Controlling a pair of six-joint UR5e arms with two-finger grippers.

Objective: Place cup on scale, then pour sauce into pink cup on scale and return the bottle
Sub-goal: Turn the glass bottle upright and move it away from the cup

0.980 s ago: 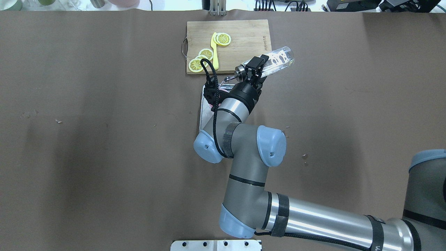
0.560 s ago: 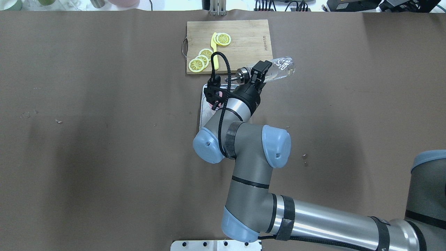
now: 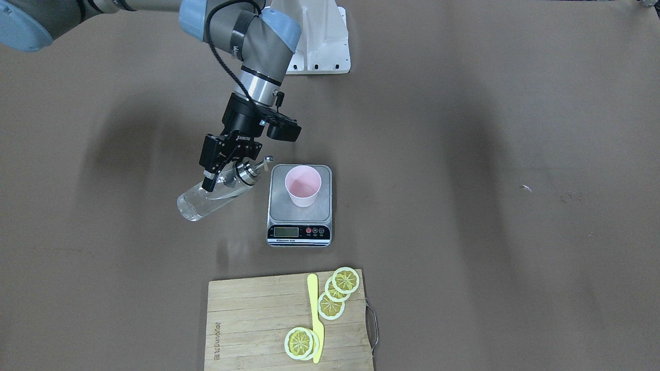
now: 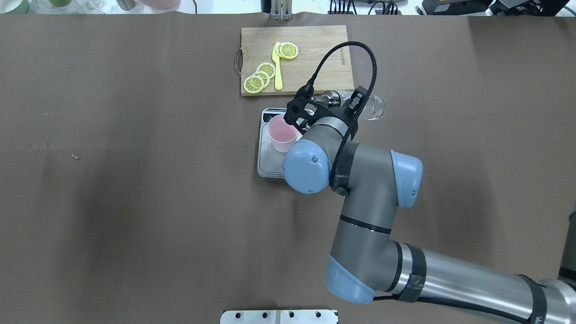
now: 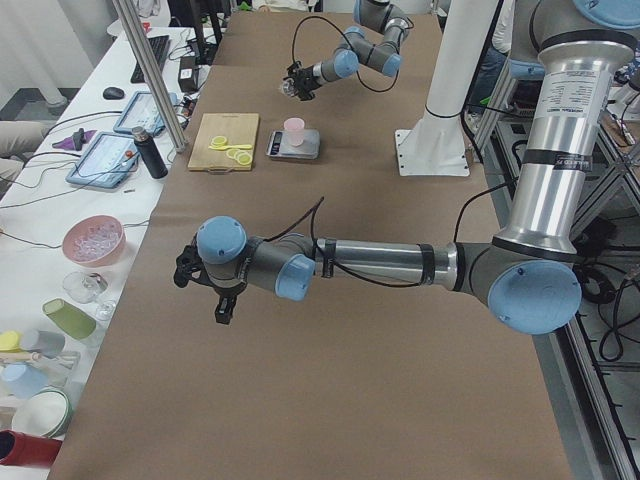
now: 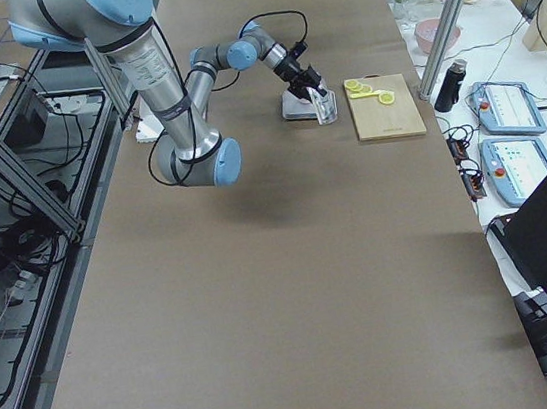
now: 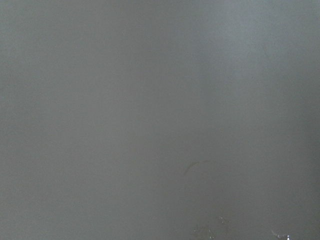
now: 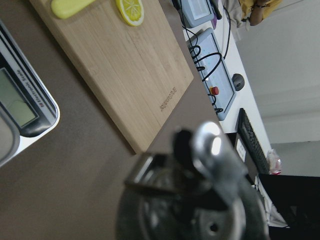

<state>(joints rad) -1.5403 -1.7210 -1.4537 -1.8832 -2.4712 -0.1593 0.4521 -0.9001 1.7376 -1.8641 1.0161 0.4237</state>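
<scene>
Clamping my right pincer (image 3: 220, 178) on the body of the tilted bottle (image 3: 202, 204), I hold its spout just beside the scale (image 3: 279, 208), where the cup (image 3: 303, 186) stands upright.

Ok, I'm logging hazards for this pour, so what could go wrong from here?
1. The right gripper holds the bottle tilted, with its spout beside the scale, not over the cup. Any sauce left may drip onto the table or scale.
2. The cup stands free, close to that gripper; a swing could tip it.
</scene>
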